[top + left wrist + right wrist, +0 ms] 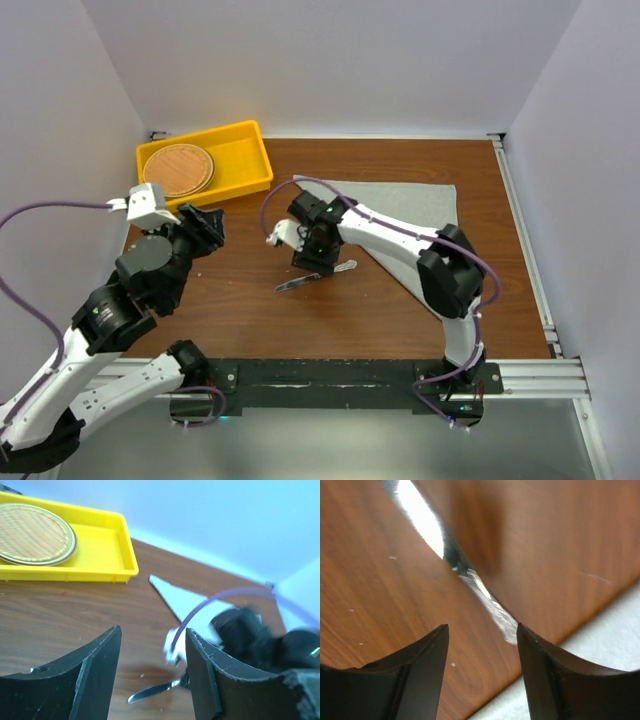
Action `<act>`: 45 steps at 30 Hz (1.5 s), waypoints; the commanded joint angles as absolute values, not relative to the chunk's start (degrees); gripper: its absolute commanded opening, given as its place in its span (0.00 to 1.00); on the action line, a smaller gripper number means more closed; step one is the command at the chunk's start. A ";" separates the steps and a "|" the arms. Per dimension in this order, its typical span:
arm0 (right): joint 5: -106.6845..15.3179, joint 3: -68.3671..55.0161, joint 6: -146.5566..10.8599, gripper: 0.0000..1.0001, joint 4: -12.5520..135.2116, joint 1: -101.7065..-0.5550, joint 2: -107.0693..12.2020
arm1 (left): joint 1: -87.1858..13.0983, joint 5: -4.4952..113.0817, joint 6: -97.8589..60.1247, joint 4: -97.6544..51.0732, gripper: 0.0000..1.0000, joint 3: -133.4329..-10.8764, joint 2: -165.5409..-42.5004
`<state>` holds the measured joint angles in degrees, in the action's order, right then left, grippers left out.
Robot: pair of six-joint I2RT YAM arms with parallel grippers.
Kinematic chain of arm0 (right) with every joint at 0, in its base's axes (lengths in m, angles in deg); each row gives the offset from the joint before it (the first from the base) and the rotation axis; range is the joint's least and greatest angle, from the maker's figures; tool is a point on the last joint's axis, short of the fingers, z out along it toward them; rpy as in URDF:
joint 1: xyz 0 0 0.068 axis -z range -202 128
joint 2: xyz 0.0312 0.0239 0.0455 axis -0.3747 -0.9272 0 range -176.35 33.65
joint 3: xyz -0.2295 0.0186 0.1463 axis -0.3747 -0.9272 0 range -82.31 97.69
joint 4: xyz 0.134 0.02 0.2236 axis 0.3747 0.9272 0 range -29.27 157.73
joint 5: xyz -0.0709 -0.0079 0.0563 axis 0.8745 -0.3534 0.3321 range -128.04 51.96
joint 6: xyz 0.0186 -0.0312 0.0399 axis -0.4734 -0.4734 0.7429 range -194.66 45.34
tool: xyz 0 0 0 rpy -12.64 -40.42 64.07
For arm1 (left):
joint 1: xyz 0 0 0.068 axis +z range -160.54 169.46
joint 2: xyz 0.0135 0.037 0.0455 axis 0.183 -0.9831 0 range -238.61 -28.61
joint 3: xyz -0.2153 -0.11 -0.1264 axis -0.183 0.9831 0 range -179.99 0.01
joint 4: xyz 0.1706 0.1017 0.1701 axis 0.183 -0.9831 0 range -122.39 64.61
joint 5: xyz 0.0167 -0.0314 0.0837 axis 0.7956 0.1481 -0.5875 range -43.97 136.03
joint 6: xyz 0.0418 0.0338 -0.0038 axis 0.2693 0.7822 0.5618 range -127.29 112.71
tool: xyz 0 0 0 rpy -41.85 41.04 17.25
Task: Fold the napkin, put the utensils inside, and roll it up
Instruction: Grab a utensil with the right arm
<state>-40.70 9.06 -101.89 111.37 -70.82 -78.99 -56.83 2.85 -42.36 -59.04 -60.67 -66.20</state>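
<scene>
Napkin (420, 205) lay flat at the far right of the table (250, 320). It showed as a rough triangle w/ one long edge slanting, so prob. folded once on the diagonal, tho the right arm hid part of it and I couldn't confirm. Knife (300, 282) lay on bare wood just beside the napkin's left edge, not on it. What looked like the handle end pointed toward the cloth, blade tip toward the near left. No other utensil in view. My read: fold likely done, knife not yet on the napkin, rolling not begun, i.e. most of the job left. R gripper (318, 258) sat low over the knife's handle end. Wrist view showed its jaws part open, w/ a finger (420, 680) on each side of the metal and the gap wider than the handle. The handle tip was close to one finger; touching or not, couldn't tell. No firm grip seen, and the knife lay flat on the wood. L gripper (152, 650) hung well apart to the left, near the tray (250, 150) w/ its disc (178, 168), jaws apart, nothing between them.
</scene>
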 commanded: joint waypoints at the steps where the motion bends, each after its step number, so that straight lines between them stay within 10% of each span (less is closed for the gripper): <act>1: -39.89 12.00 -107.79 0.56 115.49 -75.17 -82.45 | -56.86 -5.81 -45.78 -62.30 0.59 -63.79 -65.70; 25: -39.88 15.96 -112.89 0.53 116.46 -73.34 -91.68 | -56.77 -4.42 -35.07 -59.85 0.62 -66.08 -70.27; 36: -41.12 8.31 -110.09 0.08 115.14 -72.98 -92.47 | -56.86 -5.12 -33.74 -58.00 0.63 -65.46 -70.27; 45: -39.10 8.49 -98.67 0.00 112.88 -74.12 -91.79 | -56.78 -3.72 -33.30 -58.35 0.63 -66.25 -71.59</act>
